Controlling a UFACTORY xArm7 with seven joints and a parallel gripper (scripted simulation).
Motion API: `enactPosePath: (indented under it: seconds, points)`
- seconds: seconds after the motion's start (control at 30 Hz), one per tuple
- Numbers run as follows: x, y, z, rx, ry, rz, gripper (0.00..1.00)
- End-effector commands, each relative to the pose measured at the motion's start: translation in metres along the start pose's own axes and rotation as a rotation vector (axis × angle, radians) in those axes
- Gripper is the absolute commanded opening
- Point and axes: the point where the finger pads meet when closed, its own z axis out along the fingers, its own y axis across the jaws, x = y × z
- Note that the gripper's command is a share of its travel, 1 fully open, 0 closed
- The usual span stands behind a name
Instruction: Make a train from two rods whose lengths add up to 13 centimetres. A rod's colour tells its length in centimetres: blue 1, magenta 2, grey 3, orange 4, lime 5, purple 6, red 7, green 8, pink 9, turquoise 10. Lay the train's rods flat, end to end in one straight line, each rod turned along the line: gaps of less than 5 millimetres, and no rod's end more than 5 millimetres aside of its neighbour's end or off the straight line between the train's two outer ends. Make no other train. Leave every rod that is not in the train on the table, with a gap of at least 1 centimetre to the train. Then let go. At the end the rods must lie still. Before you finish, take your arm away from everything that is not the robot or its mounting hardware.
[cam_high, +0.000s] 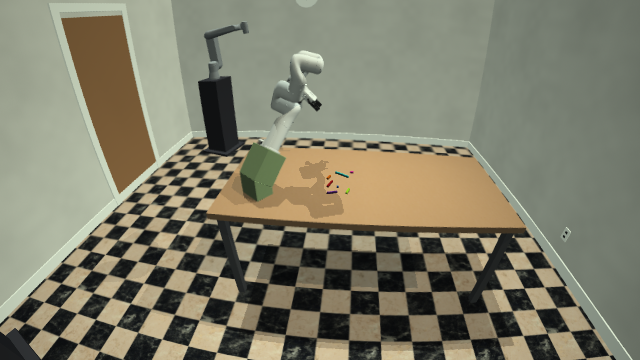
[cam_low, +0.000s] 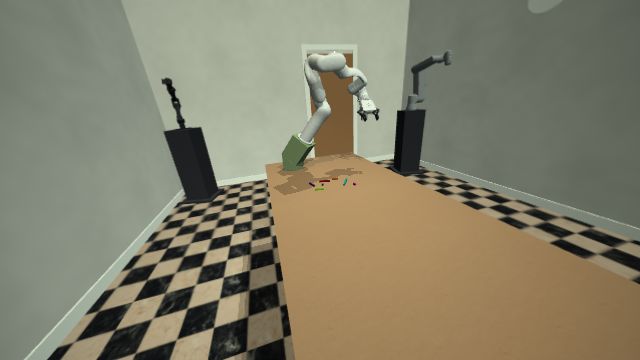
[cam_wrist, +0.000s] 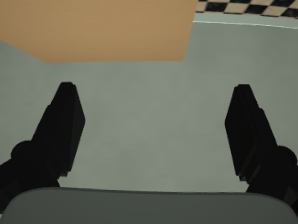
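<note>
Zero rods moved yet: end effector (cam_low: 368, 116) hangs wide open and empty, high above the worktop (cam_high: 425, 200). Next, probably reach down for the red rod (cam_high: 330, 183), which pairs with purple (cam_high: 332, 192).

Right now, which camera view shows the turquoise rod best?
The top view: the turquoise rod lies there in full length, apart from the other rods. The exterior view shows it far off, foreshortened and short. The wrist view shows only the open gripper, wall, floor and part of the tabletop, no rod.

Matt, seemingly wooden table (cam_high: 425, 200)
</note>
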Motion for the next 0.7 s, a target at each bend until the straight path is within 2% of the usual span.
enactPosePath:
  seconds: [0.0, 0.67]
  points:
    - [-0.0007, 0.0010, -0.0009, -0.003, 0.000, 0.002, 1.00]
    - [-0.0020, 0.0026, 0.0004, -0.006, 0.001, 0.002, 1.00]
